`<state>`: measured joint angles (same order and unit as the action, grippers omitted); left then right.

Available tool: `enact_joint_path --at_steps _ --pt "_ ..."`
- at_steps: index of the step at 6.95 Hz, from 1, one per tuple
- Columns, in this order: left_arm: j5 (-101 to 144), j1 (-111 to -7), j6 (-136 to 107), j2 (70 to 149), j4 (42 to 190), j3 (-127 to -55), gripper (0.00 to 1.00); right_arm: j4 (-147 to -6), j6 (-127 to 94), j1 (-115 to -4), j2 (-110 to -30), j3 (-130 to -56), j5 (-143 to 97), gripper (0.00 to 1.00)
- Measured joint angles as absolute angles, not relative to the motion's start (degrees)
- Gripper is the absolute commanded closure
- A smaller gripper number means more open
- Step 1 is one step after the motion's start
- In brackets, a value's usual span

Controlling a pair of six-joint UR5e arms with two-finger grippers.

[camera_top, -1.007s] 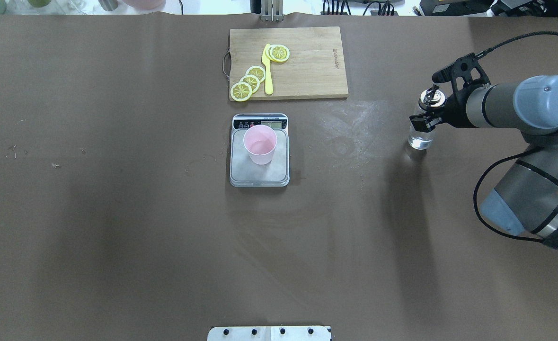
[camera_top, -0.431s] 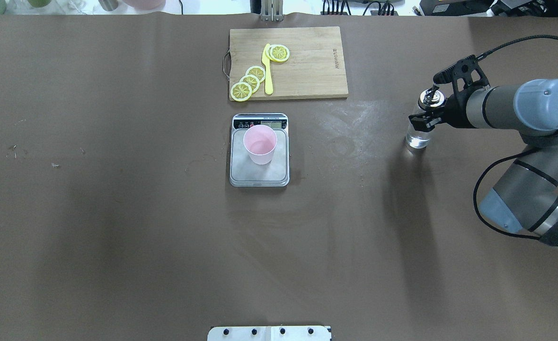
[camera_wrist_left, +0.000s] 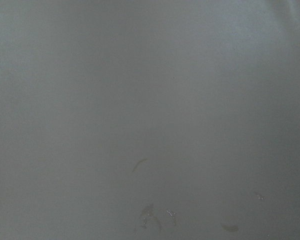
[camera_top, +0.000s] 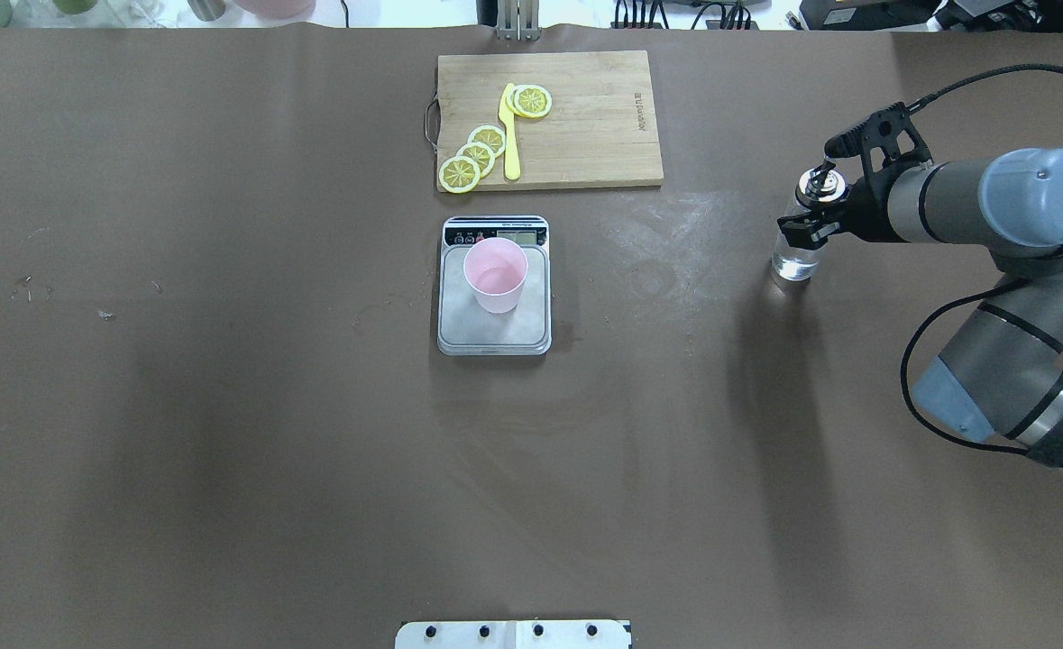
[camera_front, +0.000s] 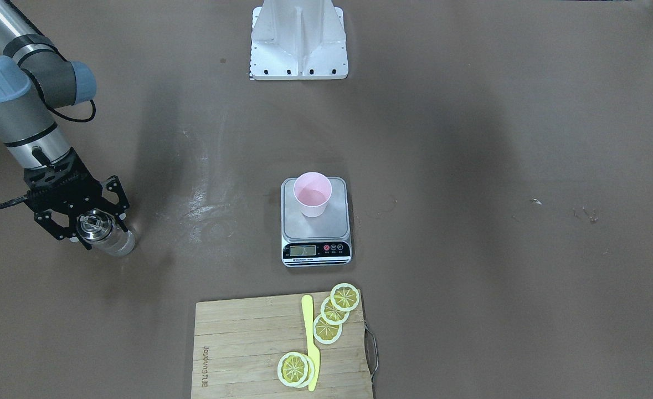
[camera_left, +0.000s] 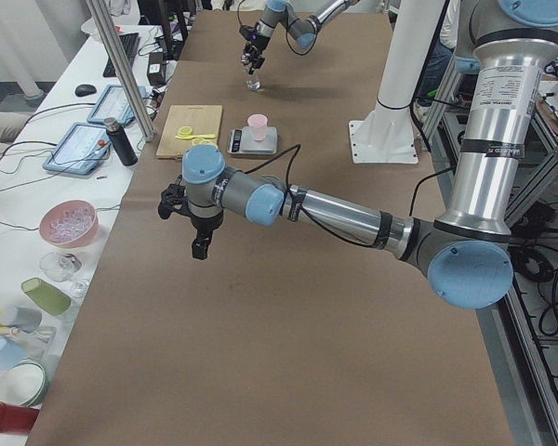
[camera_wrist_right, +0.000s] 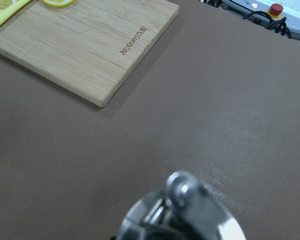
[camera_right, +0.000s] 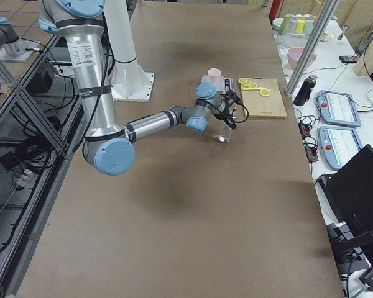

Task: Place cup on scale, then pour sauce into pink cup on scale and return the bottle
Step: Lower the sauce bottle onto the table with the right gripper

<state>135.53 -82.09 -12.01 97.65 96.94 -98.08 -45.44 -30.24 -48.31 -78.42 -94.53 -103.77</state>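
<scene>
The pale pink cup (camera_top: 495, 275) stands upright on the steel scale (camera_top: 495, 335) at the table's middle; both also show in the front view, cup (camera_front: 312, 195) on scale (camera_front: 315, 228). The clear glass bottle (camera_top: 792, 261) with its metal pourer cap stands upright far to the right, its base at or just above the mat, a little clear sauce in its bottom. My right gripper (camera_top: 807, 225) is shut on the bottle's upper part. The front view shows the gripper (camera_front: 94, 224) around the bottle (camera_front: 118, 243). The cap (camera_wrist_right: 182, 212) fills the right wrist view's bottom. My left gripper (camera_left: 199, 249) hangs over bare mat; it is open.
A wooden cutting board (camera_top: 585, 117) with lemon slices (camera_top: 475, 155) and a yellow knife (camera_top: 509, 135) lies behind the scale. The robot's white base plate (camera_top: 513, 634) sits at the near edge. Brown mat covers the table between scale and bottle.
My right gripper and the bottle have stayed essentially in place. The cup and scale have not moved.
</scene>
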Motion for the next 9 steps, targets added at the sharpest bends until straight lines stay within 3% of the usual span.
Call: enact_joint_path --at_steps 2,9 --pt "135.5 -82.1 -12.1 97.6 96.9 -98.4 0.03 -45.4 -30.2 -48.5 -78.4 -94.7 -103.9 0.02" --pt "135.5 -82.1 -12.1 97.6 96.9 -98.5 0.03 -45.4 -30.1 -48.9 -78.8 -94.8 -104.0 0.0"
